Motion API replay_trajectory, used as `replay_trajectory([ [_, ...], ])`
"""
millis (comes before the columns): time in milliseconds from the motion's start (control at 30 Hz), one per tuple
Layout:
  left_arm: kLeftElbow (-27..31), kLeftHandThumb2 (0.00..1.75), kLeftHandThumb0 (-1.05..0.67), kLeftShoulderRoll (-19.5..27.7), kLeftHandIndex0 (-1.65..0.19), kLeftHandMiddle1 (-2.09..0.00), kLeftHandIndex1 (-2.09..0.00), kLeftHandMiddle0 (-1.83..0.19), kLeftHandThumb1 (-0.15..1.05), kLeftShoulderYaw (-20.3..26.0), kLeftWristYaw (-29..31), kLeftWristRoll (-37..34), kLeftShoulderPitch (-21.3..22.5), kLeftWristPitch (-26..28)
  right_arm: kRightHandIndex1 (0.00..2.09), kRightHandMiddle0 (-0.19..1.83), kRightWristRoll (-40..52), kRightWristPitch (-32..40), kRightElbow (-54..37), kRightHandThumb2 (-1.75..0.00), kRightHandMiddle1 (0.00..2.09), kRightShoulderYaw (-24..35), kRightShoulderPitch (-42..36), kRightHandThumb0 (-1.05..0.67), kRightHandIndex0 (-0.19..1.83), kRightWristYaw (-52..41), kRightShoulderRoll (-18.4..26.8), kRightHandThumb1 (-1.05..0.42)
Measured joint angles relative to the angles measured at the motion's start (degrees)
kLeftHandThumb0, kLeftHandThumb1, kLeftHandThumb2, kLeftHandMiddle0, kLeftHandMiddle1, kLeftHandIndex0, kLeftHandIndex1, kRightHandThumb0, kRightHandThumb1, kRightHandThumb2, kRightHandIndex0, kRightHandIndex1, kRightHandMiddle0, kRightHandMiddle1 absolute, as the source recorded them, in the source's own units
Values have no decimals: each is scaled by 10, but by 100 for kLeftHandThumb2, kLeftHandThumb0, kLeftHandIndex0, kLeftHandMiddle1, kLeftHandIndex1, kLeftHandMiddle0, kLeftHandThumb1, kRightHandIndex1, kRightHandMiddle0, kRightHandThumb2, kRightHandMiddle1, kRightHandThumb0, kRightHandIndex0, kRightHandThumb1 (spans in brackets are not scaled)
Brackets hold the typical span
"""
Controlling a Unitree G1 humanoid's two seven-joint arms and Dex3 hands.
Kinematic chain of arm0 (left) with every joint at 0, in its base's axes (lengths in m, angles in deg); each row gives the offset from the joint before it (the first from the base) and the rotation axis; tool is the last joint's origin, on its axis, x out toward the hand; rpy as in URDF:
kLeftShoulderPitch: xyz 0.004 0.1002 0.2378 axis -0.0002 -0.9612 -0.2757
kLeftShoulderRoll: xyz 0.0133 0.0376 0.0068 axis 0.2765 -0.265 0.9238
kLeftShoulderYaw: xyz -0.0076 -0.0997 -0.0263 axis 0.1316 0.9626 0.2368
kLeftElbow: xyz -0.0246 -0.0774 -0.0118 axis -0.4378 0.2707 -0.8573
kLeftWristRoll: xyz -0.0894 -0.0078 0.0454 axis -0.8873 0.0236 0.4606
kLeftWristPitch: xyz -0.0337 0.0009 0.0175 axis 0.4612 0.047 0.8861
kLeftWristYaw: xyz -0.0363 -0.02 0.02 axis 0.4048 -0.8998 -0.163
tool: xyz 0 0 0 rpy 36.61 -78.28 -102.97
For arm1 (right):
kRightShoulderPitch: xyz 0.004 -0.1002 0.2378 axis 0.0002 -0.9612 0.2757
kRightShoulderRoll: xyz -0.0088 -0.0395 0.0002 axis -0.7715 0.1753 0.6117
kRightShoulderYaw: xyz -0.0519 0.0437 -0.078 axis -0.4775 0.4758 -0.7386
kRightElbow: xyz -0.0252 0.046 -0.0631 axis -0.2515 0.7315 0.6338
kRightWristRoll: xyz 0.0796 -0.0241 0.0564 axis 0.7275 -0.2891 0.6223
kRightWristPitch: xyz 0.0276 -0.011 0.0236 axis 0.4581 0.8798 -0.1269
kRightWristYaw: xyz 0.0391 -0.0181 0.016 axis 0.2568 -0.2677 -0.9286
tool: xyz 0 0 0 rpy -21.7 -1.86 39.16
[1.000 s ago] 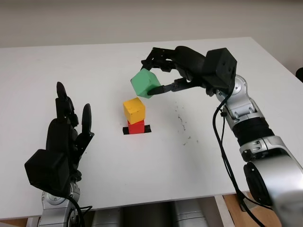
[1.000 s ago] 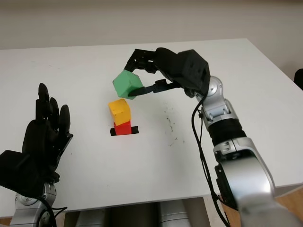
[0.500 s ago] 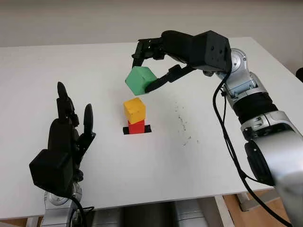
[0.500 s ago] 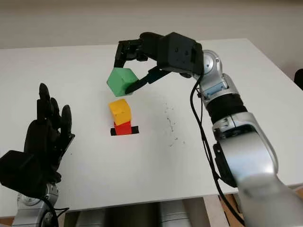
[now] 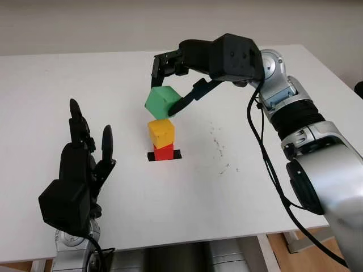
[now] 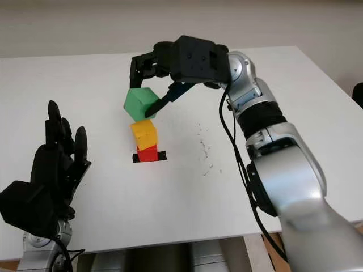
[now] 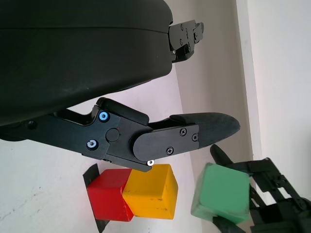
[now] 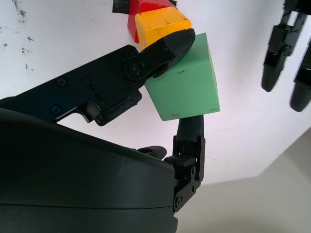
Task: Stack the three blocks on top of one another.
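A yellow block (image 5: 161, 131) sits on a red block (image 5: 163, 151) over a black tape mark in the middle of the white table (image 5: 238, 170). My right hand (image 5: 168, 85) is shut on the green block (image 5: 161, 102), holding it tilted just above and slightly left of the yellow block. The right wrist view has the green block (image 8: 184, 82) pinched between the fingers with the yellow block (image 8: 160, 24) right behind it. My left hand (image 5: 85, 153) is open, raised at the table's front left, well away from the stack.
Small dark specks (image 5: 218, 150) mark the table to the right of the stack. The table's front edge runs under my left wrist.
My right hand has carried the green block left, from the right of the stack to just over the yellow block. The left hand has barely moved.
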Motion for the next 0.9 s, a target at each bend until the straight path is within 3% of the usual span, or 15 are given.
replay_trajectory([
  [900, 6, 58, -70, -8, 19, 0, 0, 19, 105, -8, -7, 5, -6, -6, 4, 37, -49, -15, 49, -5, 156, -30, 15, -46, 30, 33, -18, -90],
])
